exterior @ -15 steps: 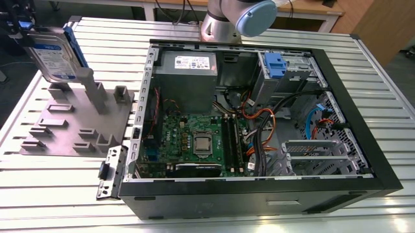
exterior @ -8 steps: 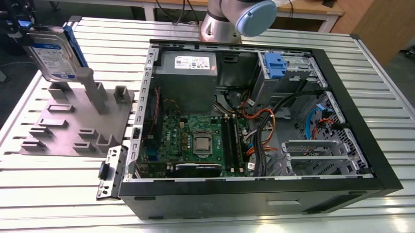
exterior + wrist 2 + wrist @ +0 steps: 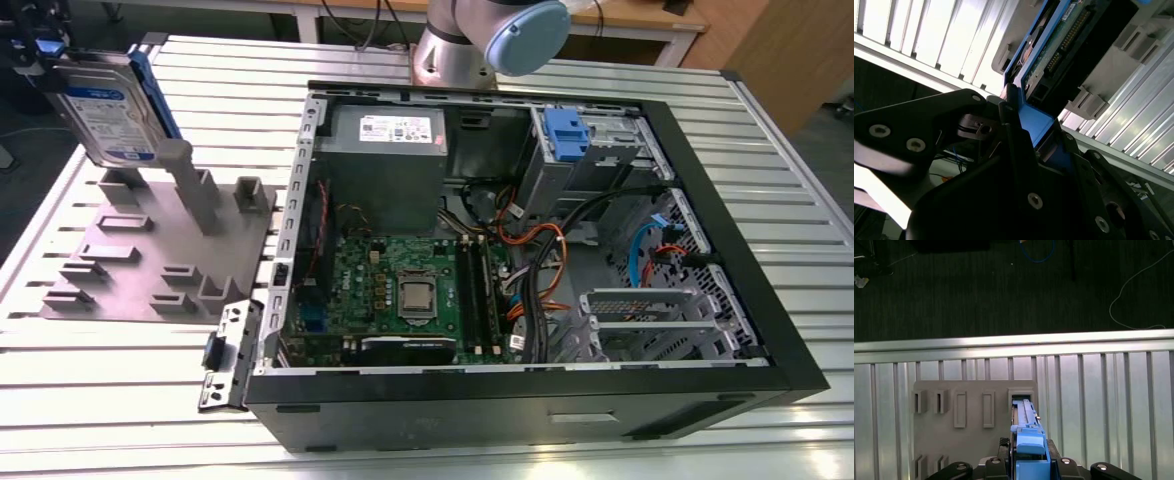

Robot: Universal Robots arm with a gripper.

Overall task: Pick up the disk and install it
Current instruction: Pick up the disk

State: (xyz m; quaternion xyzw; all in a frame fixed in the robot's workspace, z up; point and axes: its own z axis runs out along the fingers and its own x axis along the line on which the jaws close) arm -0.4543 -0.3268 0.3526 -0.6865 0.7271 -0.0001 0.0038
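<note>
The gripper [image 3: 1035, 125] is clenched on the blue end of the disk [image 3: 114, 105], one finger on either side of that end in the second wrist view. The disk hangs on edge below it, long axis near vertical and slightly tilted, label facing the exterior view. It sits over the grey fixture plate [image 3: 134, 260] on the counter [image 3: 107, 400]. In the first wrist view its far end points at an open slot [image 3: 1023, 396] in that plate; whether it is clear of the slot I cannot tell. The open computer case [image 3: 747, 330] lies well apart, toward the exterior view's right. Its drive cage [image 3: 607, 140] stands in the near right corner, away from the power supply [image 3: 384, 150].
</note>
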